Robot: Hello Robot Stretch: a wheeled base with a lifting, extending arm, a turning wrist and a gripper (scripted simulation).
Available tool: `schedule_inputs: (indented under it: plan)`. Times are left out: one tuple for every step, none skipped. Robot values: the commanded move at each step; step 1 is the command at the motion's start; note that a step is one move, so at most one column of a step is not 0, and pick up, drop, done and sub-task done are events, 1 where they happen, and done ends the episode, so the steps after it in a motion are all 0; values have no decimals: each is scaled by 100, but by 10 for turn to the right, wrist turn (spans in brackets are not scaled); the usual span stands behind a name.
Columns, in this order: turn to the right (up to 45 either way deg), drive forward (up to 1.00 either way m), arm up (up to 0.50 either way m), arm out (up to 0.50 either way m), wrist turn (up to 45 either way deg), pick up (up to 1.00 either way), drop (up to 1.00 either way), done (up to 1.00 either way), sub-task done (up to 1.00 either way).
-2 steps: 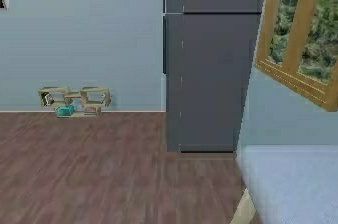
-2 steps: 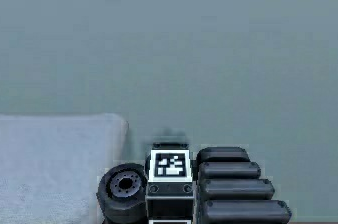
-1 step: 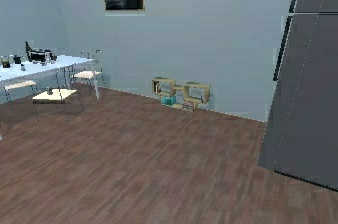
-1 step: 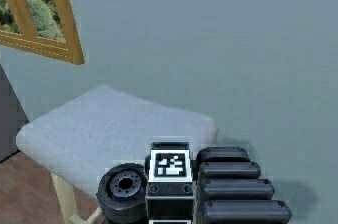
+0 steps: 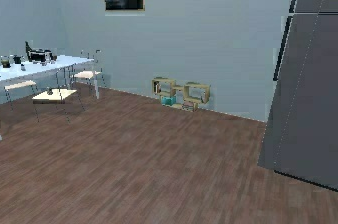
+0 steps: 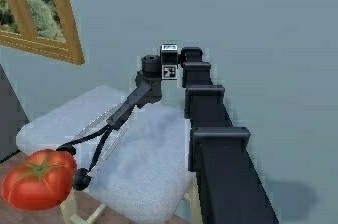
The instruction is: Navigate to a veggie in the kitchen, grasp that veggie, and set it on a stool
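— Two views, one instant. What does the arm side view contribute?
— The arm (image 6: 212, 140), a dark bar running beside a pale cushioned stool (image 6: 147, 150), with the gripper (image 6: 72, 165) at its far end. There hangs the veggie, a red tomato (image 6: 37, 182). Its lower half lies against bare floor and it rests on nothing, so the gripper holds it at the seat's corner, toward the view's left. A wood-framed window (image 6: 37, 28) sits upper left.
— And the forward view?
— The room ahead: a white table (image 5: 67, 62) with chairs (image 5: 85, 76) at left, a low wooden shelf (image 5: 182, 94) against the wall, a tall dark cabinet (image 5: 317, 100) at right, and a wood floor (image 5: 137, 160).
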Motion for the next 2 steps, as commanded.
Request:
schedule_inputs:
  plan:
    - [0, 0, 0, 0, 450, 0, 0, 0, 0]
    - [0, 0, 0, 0, 450, 0, 0, 0, 0]
